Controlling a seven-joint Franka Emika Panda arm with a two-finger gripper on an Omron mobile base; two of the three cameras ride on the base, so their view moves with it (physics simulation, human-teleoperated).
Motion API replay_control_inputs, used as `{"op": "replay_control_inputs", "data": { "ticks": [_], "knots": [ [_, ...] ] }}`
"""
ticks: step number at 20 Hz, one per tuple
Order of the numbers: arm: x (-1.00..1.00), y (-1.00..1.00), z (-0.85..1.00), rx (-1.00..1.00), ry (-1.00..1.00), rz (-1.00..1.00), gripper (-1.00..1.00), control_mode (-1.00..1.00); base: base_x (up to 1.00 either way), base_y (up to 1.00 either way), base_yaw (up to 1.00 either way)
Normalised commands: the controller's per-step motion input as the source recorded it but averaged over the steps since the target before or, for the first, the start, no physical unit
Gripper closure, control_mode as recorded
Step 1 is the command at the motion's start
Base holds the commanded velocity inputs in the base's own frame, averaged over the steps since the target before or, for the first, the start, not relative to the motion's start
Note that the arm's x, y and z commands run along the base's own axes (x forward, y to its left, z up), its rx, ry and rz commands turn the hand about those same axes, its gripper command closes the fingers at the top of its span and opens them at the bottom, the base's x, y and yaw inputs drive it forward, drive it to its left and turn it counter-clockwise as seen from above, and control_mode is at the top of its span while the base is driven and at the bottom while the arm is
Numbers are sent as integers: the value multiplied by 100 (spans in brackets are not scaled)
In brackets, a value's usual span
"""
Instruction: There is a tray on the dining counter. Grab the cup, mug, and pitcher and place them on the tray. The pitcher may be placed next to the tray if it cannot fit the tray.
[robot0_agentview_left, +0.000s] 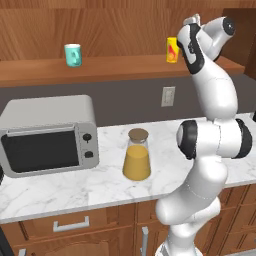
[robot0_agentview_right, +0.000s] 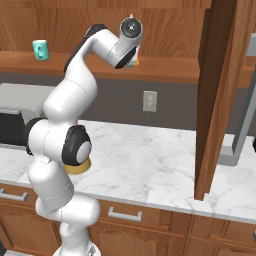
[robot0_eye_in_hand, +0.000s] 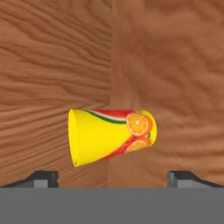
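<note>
Wood wall (robot0_eye_in_hand: 52, 65) close behind cup (robot0_eye_in_hand: 109, 135)

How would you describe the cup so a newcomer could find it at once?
Start at the wooden shelf on the wall above the marble counter. The cup stands near its right end, by the open tool. Unlike the teal mug farther left, it is yellow, handleless and printed with orange slices.

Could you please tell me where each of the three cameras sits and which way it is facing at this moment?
Left base view: behind the arm's left, facing the counter, pitcher, microwave, shelf; arm at right.
Right base view: behind its right, same counter; arm at left.
Hand view: on the hand, facing the cup between open fingers.
Shared: both base views show the mug on the shelf.
</note>
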Motion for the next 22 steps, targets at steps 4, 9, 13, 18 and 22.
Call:
{"op": "replay_control_inputs", "data": {
  "ticks": [4, 9, 13, 18, 22],
  "knots": [
    [1, 0, 0, 0, 4, 2, -100, -100, 0, 0, 0],
    [7, 0, 0, 0, 8, 1, -100, -100, 0, 0, 0],
    [26, 0, 0, 0, 2, 0, -100, -100, 0, 0, 0],
    [26, -3, 0, 0, 3, 2, -100, -100, 0, 0, 0],
    [15, -15, 0, 0, 6, 4, -100, -100, 0, 0, 0]
  ]
}}
